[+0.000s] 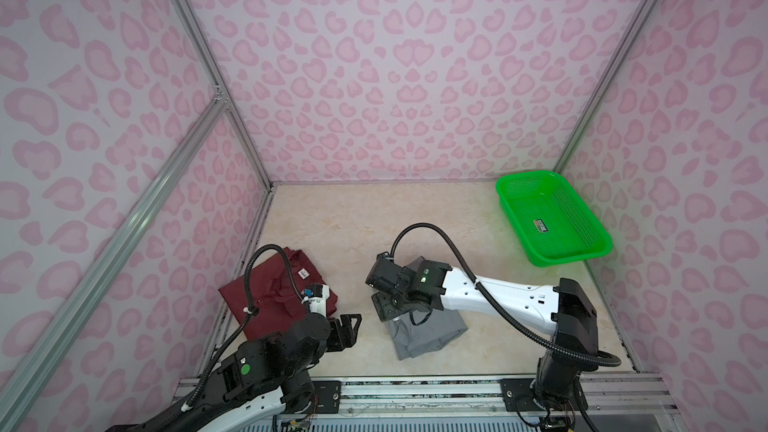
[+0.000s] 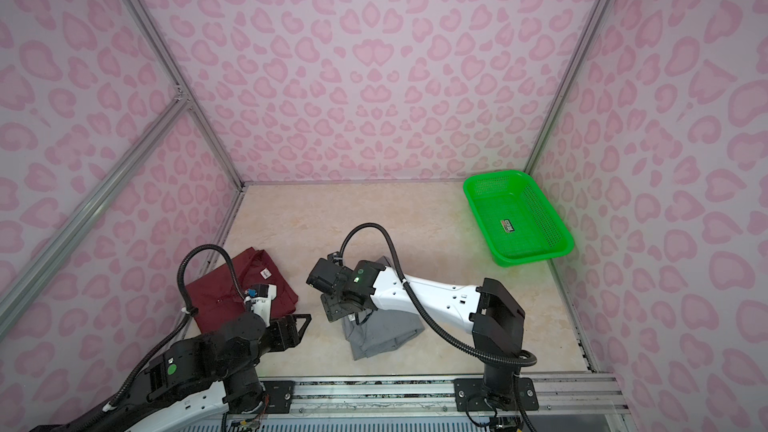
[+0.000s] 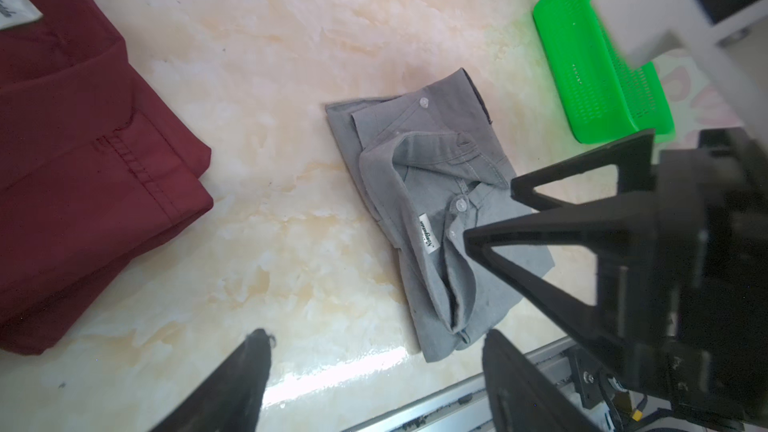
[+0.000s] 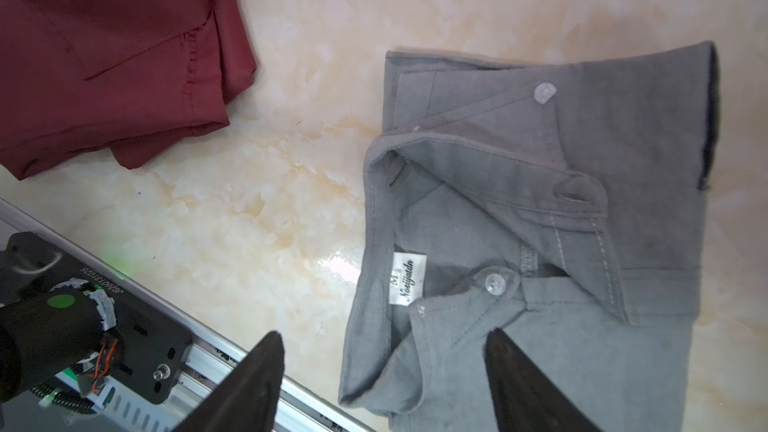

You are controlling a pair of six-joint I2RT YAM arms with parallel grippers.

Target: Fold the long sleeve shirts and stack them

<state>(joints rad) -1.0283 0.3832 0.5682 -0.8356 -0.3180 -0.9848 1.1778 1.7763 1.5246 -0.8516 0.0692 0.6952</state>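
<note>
The grey shirt (image 1: 428, 334) lies near the middle of the table (image 1: 353, 218), folded into a compact packet with its collar and neck label (image 4: 409, 280) facing up. The maroon shirt (image 1: 266, 284) lies folded at the table's left side, near the wall, also with its label (image 1: 303, 273) up. A strip of bare table separates the two, so the stacking is not yet done.

The right arm (image 1: 498, 297) reaches across the grey shirt, and its jaws hang over the collar end, wide apart and gripping nothing. In the right wrist view one finger stands over the cloth and one over bare table. That pose suits a grasp along the packet's edge, which I judge is why the jaws are there: the smaller grey packet looks the easier one to lift onto the maroon.

The left arm (image 1: 270, 351) sits between the shirts, its jaws also wide open and empty above bare table. From there it can help on either side.

The green basket (image 1: 512, 222) sits empty in the far right corner, well clear of the work.
</note>
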